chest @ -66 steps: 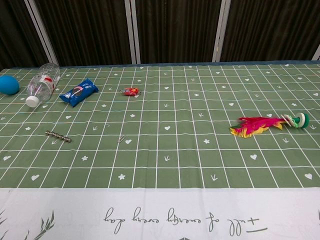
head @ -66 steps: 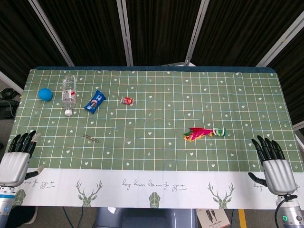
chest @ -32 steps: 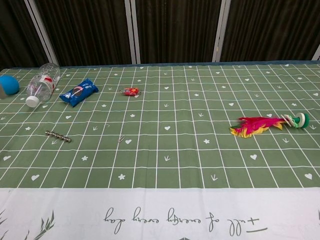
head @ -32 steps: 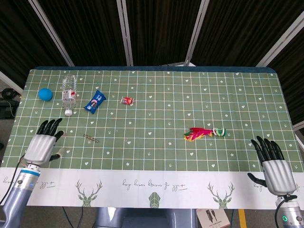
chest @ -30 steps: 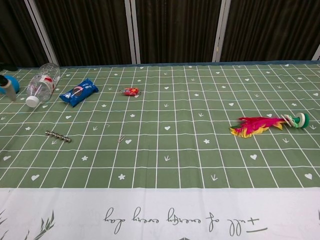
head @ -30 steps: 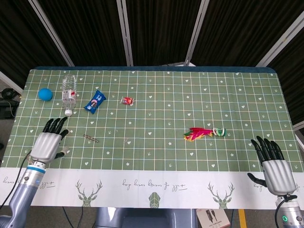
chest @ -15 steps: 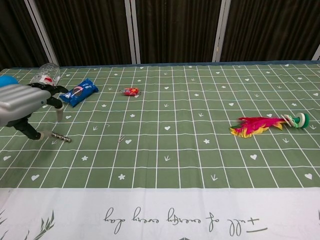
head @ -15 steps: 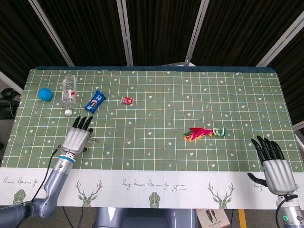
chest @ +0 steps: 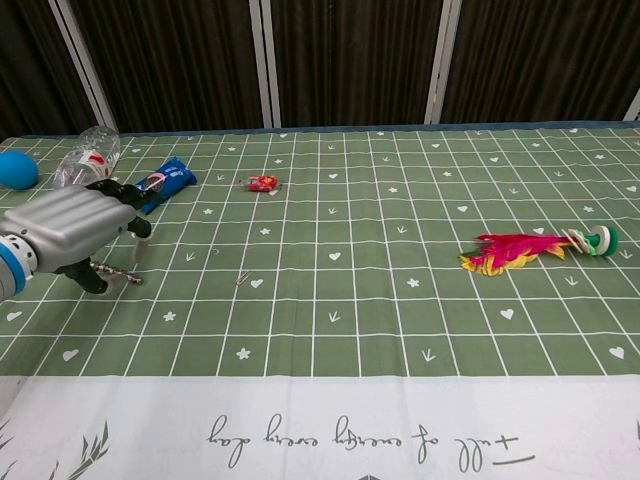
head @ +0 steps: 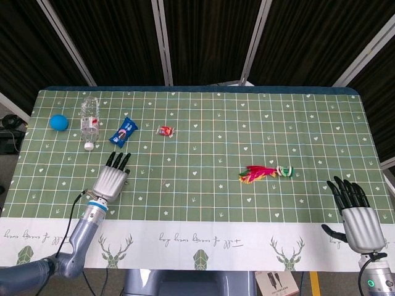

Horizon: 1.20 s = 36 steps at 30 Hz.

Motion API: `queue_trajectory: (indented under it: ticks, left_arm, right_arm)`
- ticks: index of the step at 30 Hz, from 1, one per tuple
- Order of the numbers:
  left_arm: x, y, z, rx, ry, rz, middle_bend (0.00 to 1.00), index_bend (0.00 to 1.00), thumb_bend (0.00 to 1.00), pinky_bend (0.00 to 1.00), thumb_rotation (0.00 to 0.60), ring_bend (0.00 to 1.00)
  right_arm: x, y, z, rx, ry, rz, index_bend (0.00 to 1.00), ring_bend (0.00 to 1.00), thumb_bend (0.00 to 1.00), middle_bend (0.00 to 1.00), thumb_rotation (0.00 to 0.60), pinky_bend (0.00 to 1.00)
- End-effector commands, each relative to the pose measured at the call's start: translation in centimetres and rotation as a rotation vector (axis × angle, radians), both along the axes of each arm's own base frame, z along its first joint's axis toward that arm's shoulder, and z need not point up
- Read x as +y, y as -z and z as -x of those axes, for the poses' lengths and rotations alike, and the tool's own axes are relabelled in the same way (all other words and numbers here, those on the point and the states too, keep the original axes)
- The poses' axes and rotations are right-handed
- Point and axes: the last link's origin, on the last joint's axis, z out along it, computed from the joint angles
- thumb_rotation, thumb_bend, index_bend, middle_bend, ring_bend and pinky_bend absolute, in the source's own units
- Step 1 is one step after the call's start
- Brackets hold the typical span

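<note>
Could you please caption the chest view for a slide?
Left hand hovers over a small metal chain on the green checked tablecloth.

We note a table (head: 203, 105) under a green grid cloth with white hearts; its near edge is a white band with deer and script. At far left lies a blue ball (head: 58, 121), a clear plastic bottle (head: 89, 119) on its side just beside it, cap toward us. Near that rests a blue snack packet (head: 123, 131), and further right a small red wrapped sweet (head: 165, 131). A short metal chain piece (chest: 118, 271) lies nearer the front left. Well apart on the right lies a feathered shuttlecock (head: 266, 172), red and yellow plumes, green base.
</note>
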Motion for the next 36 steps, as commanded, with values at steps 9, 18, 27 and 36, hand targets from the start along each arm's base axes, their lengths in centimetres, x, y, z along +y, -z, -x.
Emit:
queue_trajectory:
  ticks: [9,18,27,36]
  left_arm:
    - [0.6,1.2,-0.1,0.003,-0.016,0.008,0.0,0.46,0.31,0.0,0.6,0.0]
    - [0.9,1.9,-0.2,0.013,-0.027,0.008,0.0,0.48,0.32,0.0,0.6,0.0]
    - [1.0,2.0,0.1,0.038,-0.032,0.014,0.0,0.5,0.32,0.0,0.6,0.0]
    - [0.9,2.0,0.0,0.032,-0.036,0.016,0.0,0.56,0.4,0.0,0.6,0.0]
  right_arm:
    - [0.0,0.0,0.0,-0.002,0.003,0.0,0.0,0.0,0.05,0.0,0.6,0.08]
    - [-0.1,0.0,0.1,-0.006,0.006,0.001,0.0,0.0,0.05,0.0,0.6,0.08]
    - [-0.1,-0.1,0.1,-0.007,0.005,0.002,0.0,0.0,0.05,0.0,0.6,0.08]
    - [-0.1,-0.1,0.1,-0.007,0.009,0.004,0.0,0.0,0.05,0.0,0.6,0.08]
